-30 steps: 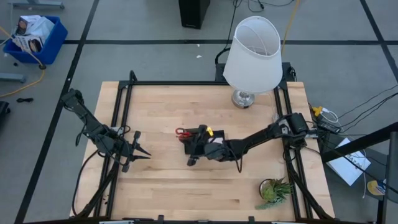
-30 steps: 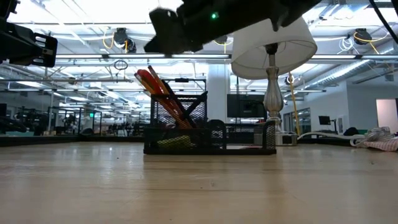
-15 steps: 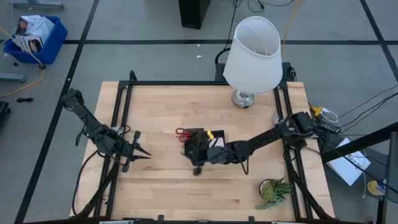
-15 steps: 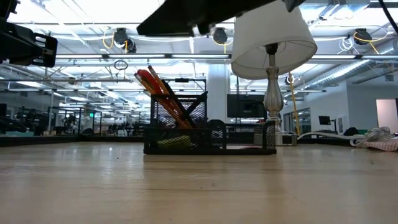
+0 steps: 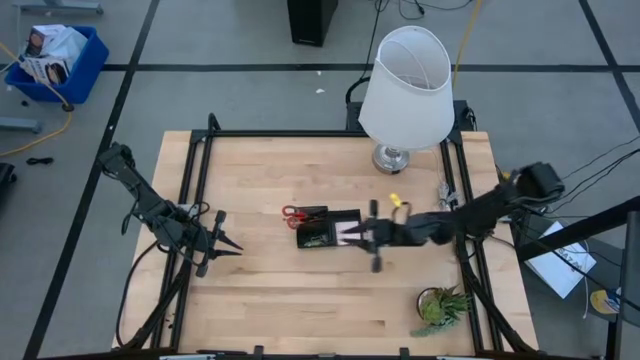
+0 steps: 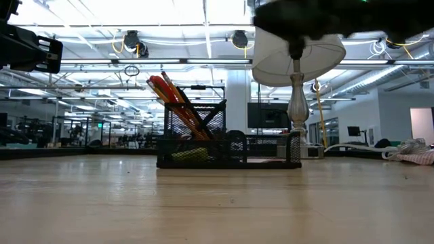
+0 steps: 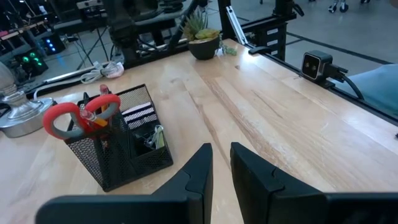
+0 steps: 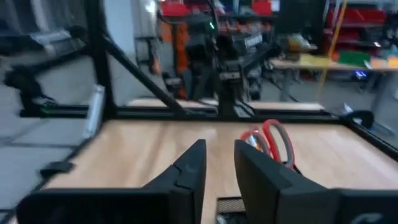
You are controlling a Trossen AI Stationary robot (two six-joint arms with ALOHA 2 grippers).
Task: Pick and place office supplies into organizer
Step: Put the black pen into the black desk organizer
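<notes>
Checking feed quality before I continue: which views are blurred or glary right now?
Right wrist view: motion-smeared throughout, scissors soft. Low view: a blurred dark arm across the top, bright ceiling lights behind; organizer sharp. High view: right gripper smeared. Left wrist view: crisp.

arms: two, dark, slim jointed links | cables: black, along each arm | left gripper (image 5: 222,243): two black tapered fingers
</notes>
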